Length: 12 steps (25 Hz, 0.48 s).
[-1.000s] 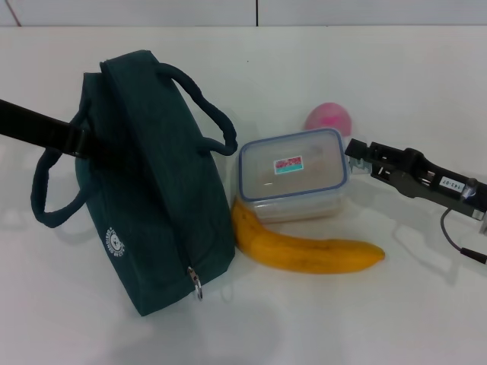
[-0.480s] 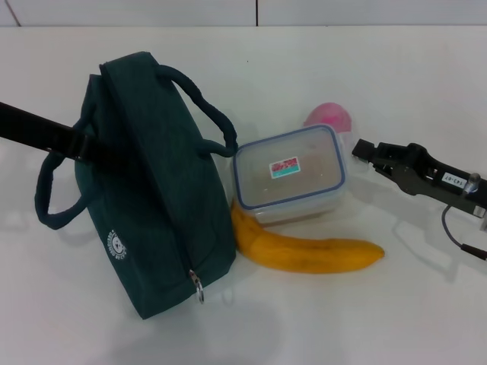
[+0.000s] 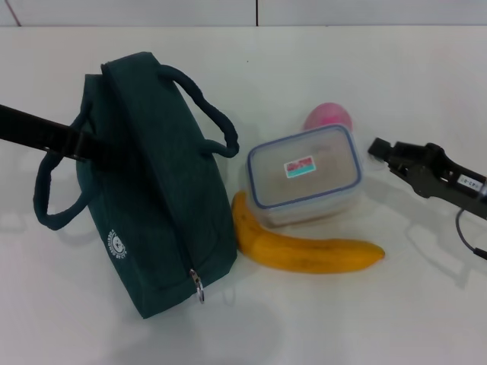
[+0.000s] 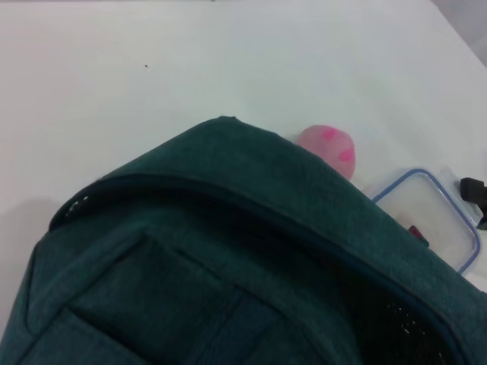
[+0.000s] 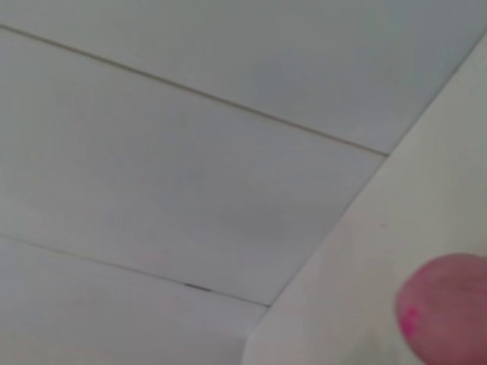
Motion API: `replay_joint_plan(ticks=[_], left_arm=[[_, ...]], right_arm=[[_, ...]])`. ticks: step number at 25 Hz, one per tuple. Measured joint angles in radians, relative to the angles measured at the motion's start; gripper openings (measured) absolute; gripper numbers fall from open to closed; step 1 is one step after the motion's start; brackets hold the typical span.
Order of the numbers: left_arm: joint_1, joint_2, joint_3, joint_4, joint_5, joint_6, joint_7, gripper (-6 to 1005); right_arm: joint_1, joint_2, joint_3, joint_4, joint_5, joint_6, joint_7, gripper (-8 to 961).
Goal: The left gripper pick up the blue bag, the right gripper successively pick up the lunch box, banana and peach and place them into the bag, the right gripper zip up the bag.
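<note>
Compare the head views and you see the lunch box displaced to the right and turned slightly across the last second, while the right claw has backed off to the right and now grips the clear flap at the box's right edge. You may read this as a failed or aborted first grasp: the box remains on the surface, so no item has yet gone into the bag, and the approach likely needs repeating. The right claw's fingers are nearly closed.

The left claw reaches in from the left at the blue bag, near its left handle; its grip state cannot be told from these views. The bag stands at left, zipper open with the ring pull at its near end.

Note the lunch box itself: clear walls, blue-rimmed lid, a small red and teal sticker on top. It lies against the banana on its near side, with the peach just behind it on the far side.
</note>
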Motion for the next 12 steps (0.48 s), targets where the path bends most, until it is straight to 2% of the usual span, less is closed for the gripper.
replay_joint_plan(ticks=[7, 12], left_arm=[[0.006, -0.004, 0.0, 0.0, -0.001, 0.0, 0.003, 41], [0.006, -0.004, 0.0, -0.001, -0.001, -0.002, 0.004, 41]], right_arm=[[-0.051, -0.002, -0.004, 0.0, -0.002, 0.04, 0.003, 56], [-0.058, 0.0, -0.008, 0.0, -0.002, 0.049, 0.001, 55]])
